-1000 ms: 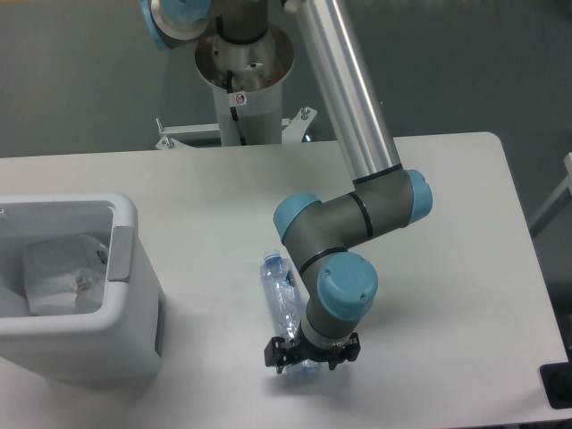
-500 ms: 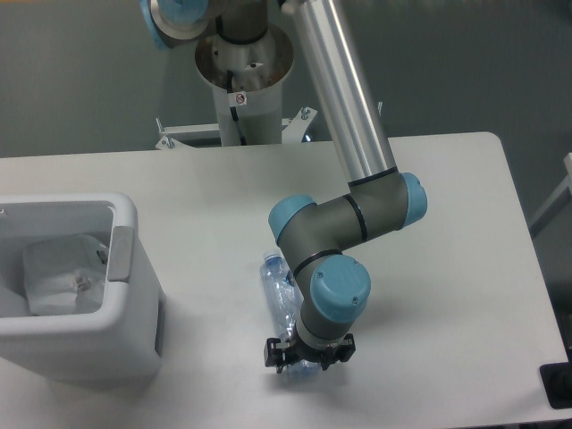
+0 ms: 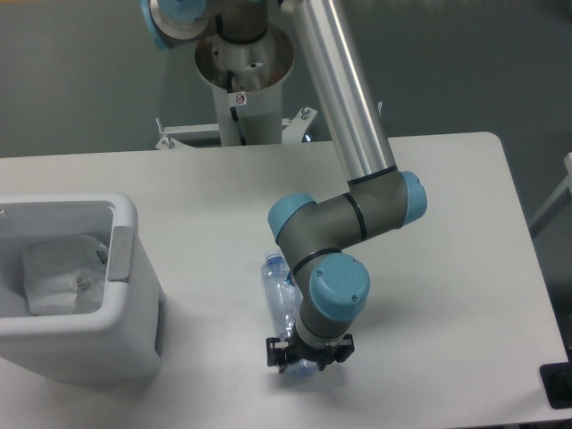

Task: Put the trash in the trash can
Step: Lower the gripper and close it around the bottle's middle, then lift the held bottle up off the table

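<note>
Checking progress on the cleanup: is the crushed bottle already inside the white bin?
No. The bottle lies on the table, under the arm's tool, well apart from the bin, which holds only the plastic bag.

bottle (image 3: 280,297): clear crinkled plastic | trash can (image 3: 125,295): smooth white plastic

A big white table (image 3: 206,197) with rounded corners fills most of the view. Behind it stands a round white post (image 3: 243,98) on a flat metal foot (image 3: 234,134) with bolts. The post has a small sticker (image 3: 239,98). The floor (image 3: 80,80) is dark grey. A black thing (image 3: 559,386) shows at the right edge, too cut off to tell.
</note>
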